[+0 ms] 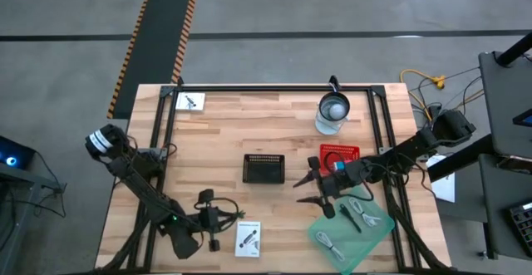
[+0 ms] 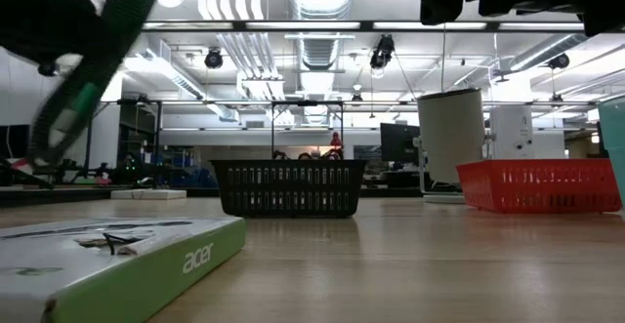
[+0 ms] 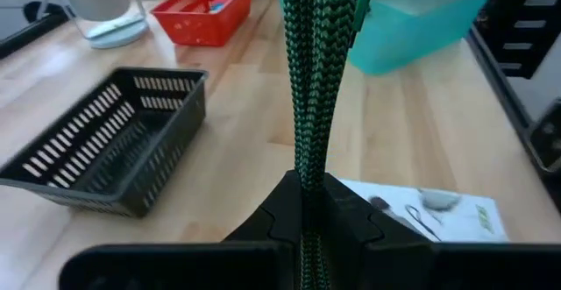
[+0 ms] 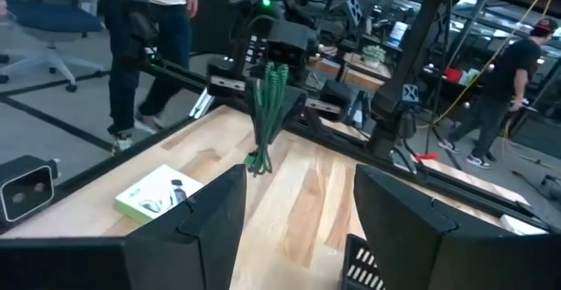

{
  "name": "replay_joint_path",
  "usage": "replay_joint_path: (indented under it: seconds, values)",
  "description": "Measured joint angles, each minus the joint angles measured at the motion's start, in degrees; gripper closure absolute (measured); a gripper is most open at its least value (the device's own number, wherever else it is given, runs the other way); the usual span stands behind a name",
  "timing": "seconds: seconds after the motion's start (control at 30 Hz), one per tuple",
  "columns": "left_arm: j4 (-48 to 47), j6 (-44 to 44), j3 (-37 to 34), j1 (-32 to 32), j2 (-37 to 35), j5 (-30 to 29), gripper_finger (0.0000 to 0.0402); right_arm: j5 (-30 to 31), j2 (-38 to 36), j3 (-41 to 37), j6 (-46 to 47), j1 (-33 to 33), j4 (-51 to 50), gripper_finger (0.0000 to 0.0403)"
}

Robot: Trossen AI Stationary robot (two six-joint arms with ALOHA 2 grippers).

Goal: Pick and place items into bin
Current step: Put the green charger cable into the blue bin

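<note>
My left gripper is near the table's front left, shut on a long green-and-black braided strip. The right wrist view shows the strip drooping from that gripper. My right gripper stands open and holds nothing, between the black bin and a teal tray. White coiled cables and a dark stick lie in the tray. A white printed card box lies flat by the front edge. Another card rests at the far left. My left gripper pinches the green strip between its two fingers, at a stretch where the strip runs doubled, side by side. The strip leaves the fingertips lengthwise, along the fingers. Its free end hangs below the gripper, above the wood.
A red basket holding small things stands right of the black bin. A white jug is at the far side. A black frame rims the table. People stand in the room beyond. Bare wood lies between the bin and the card box.
</note>
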Motion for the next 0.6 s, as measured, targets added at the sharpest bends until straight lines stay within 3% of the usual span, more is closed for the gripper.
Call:
replay_joint_path:
  seconds: [0.17,0.43,0.6]
  values:
    - [3.3,4.5,-0.4,4.1,0.0,2.9,0.0393,0.0,0.0,0.0,1.7,0.0,-0.1,0.0205]
    - [26.6,30.6,-5.3,13.5,-0.1,17.6,0.0393,0.0,0.0,0.0,5.7,0.1,-0.7,0.0205]
    - [32.9,33.4,-8.1,20.1,-0.2,25.5,0.0393,0.4,0.0,0.0,7.5,0.2,-0.7,0.0204]
